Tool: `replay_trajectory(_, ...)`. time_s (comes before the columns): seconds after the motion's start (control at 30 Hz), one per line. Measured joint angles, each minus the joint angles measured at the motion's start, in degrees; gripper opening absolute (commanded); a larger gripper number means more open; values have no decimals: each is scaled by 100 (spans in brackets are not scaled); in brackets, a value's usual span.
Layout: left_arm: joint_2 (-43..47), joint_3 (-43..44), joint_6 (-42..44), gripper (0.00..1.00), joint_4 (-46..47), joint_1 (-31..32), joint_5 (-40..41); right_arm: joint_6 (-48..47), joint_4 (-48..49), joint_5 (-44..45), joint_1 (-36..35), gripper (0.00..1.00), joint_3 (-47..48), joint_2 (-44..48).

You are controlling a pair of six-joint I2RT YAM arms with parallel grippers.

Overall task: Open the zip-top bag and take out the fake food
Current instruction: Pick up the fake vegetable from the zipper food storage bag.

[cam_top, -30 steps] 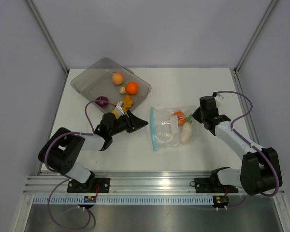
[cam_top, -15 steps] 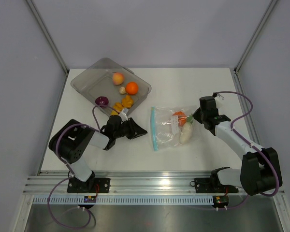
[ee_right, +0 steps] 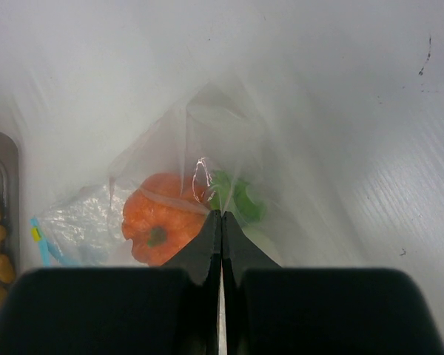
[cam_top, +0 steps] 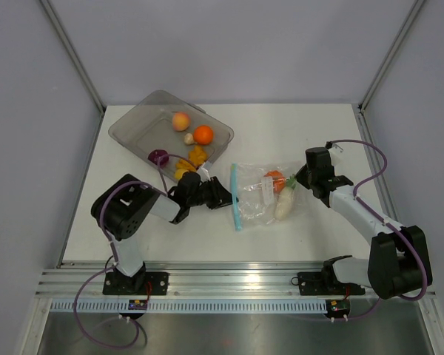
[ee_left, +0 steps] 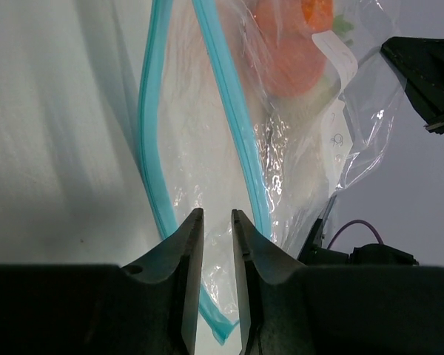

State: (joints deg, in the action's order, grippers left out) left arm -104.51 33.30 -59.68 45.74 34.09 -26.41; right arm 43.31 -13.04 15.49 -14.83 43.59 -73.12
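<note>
Bag location: the zip-top bag (cam_top: 263, 196) was between the two arms, its far end held up off the table by the right gripper, with its teal zip strip (ee_left: 146, 148) towards the left arm.
Bag mouth: in the left wrist view the two teal lips stood parted, so I judged the zip already undone.
Contents: an orange piece (cam_top: 274, 180) and a white radish piece (cam_top: 284, 204) remained inside. The peach (cam_top: 180, 120), orange ball (cam_top: 202, 134) and purple piece (cam_top: 157, 157) sat in the grey tray (cam_top: 133, 122).
Left gripper (ee_left: 216, 216): fingers a narrow slit apart, nothing held, tips just at the open mouth.
Right gripper (ee_right: 221, 216): closed, pinching the film at the bag's far end.
Risk one: with so slim a gap, the left fingers could shove the lip and bunch the bag instead of entering it.
Risk two: the right pinch held thin film only, and a pull from the left could slip it free and drag the whole bag.
Risk three: the radish lay deep, and a grasp could catch film along with the food.
</note>
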Motion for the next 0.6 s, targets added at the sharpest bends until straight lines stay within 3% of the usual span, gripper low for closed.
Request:
replay_trajectory(0.43,-245,-13,-363,24,730,306,-127,2,7,-13,0,0,0,0)
replay_trajectory(0.6,-120,-17,-269,25,568,341,-116,2,9,-15,0,0,0,0)
